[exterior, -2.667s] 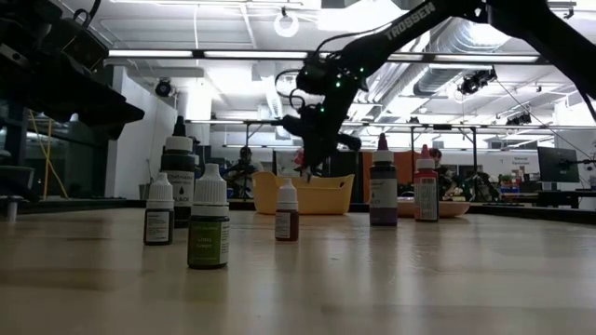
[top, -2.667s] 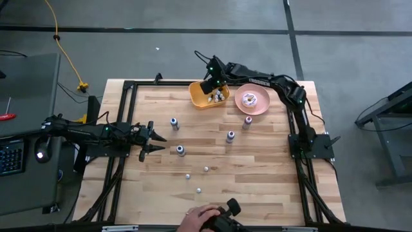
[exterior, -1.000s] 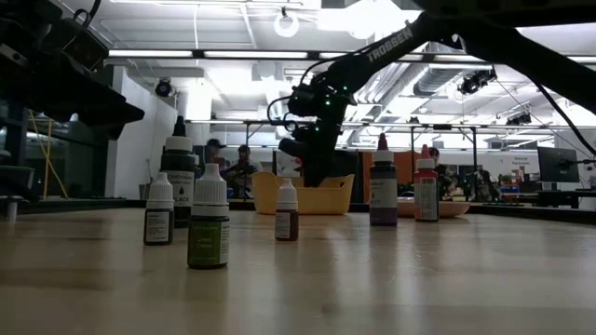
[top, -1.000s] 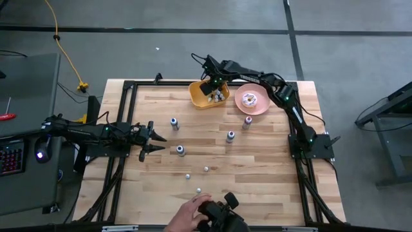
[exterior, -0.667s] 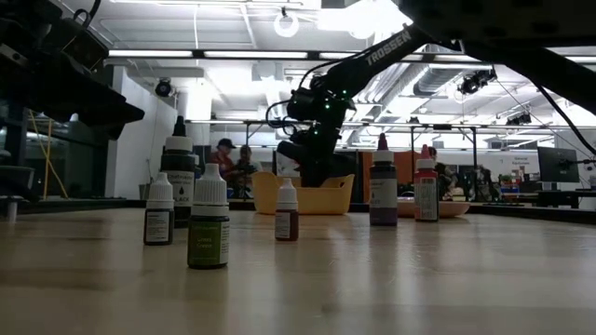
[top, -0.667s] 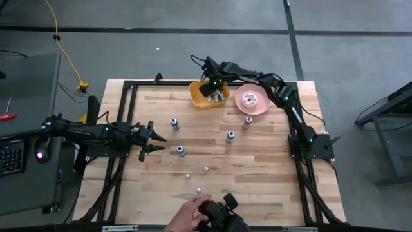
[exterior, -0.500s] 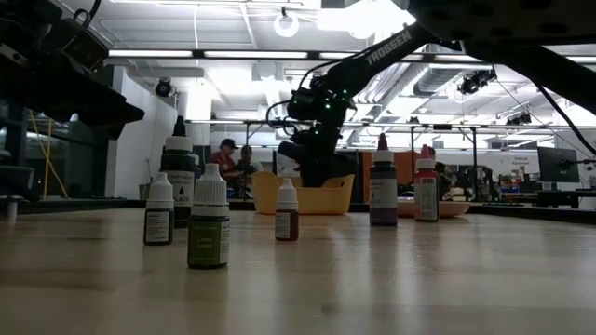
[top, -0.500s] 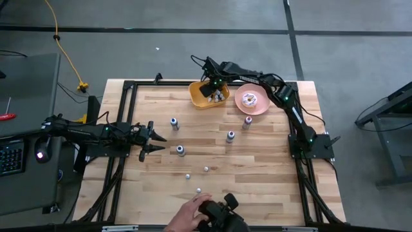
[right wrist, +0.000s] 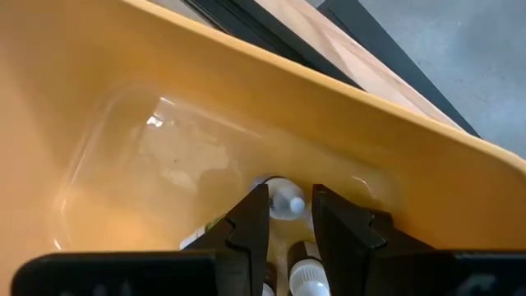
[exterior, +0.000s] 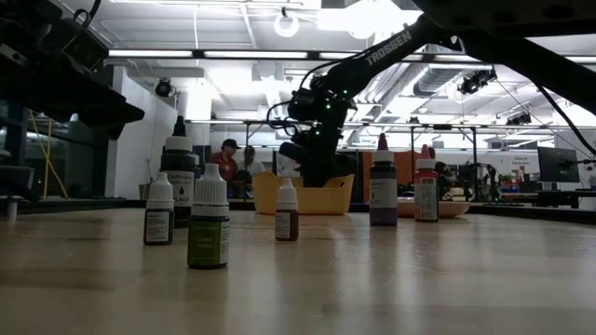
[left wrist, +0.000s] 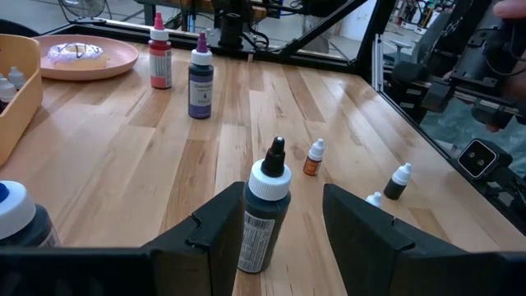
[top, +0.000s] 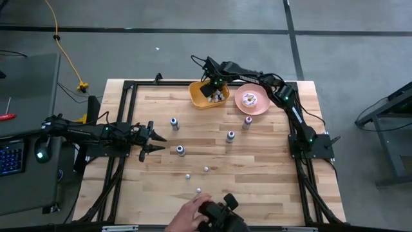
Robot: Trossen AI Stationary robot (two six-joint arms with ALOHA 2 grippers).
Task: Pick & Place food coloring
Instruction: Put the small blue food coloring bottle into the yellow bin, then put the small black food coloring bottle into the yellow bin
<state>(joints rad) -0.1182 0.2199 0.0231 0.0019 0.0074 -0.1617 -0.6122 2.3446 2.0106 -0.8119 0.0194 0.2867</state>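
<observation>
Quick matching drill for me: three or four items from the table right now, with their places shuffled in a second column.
Items:
1. right gripper
2. left gripper
3. doughnut
4. black-capped bottle

Places:
A. on the pink plate
B. just ahead of the left gripper's fingers
C. inside the yellow bin
D. over the table's left side

Pairs: 1-C, 2-D, 3-A, 4-B

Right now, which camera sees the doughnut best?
The high view: it looks straight down on the doughnut on its pink plate. The left wrist view shows it pale and sideways; the low view only shows the plate's edge; the right wrist view misses it.
</observation>
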